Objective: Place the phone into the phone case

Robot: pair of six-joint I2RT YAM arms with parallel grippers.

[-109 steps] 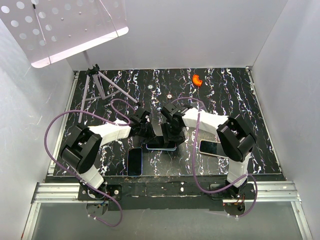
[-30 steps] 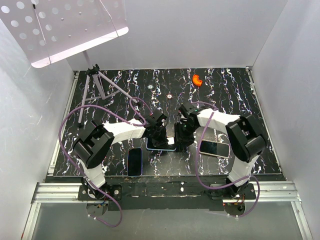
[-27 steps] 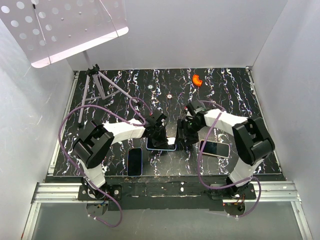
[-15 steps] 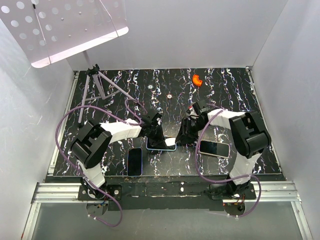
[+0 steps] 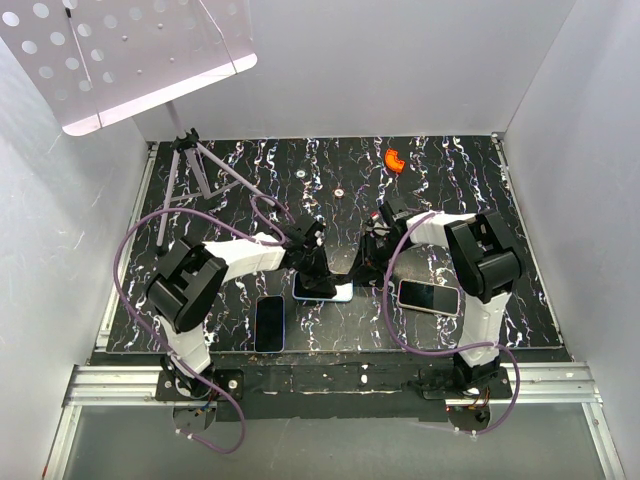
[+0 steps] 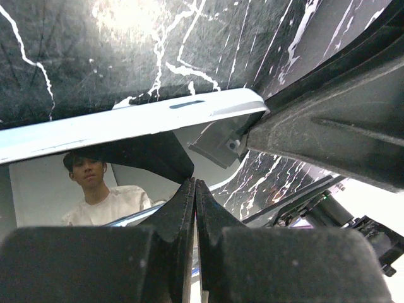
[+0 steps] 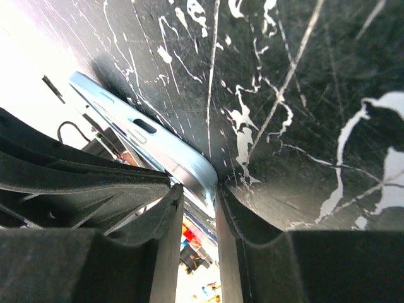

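A phone in a pale blue phone case [image 5: 323,290] lies flat at the table's middle front. In the left wrist view its glossy screen [image 6: 126,180] reflects the room inside the pale blue rim [image 6: 126,123]. My left gripper [image 5: 317,266] is shut and empty, its tips [image 6: 195,184] resting on the screen right of the middle. My right gripper [image 5: 363,270] is at the case's right end. Its narrow jaws [image 7: 194,192] are closing around the pale blue corner [image 7: 189,167] of the case.
A dark phone [image 5: 268,323] lies at the front left. Another phone [image 5: 430,297] lies at the front right, close to my right arm. An open tripod [image 5: 205,172] stands at the back left and an orange piece [image 5: 394,159] at the back.
My right arm has swung its elbow back and to the right while its gripper stays at the case's right end. My left gripper has stayed on the phone.
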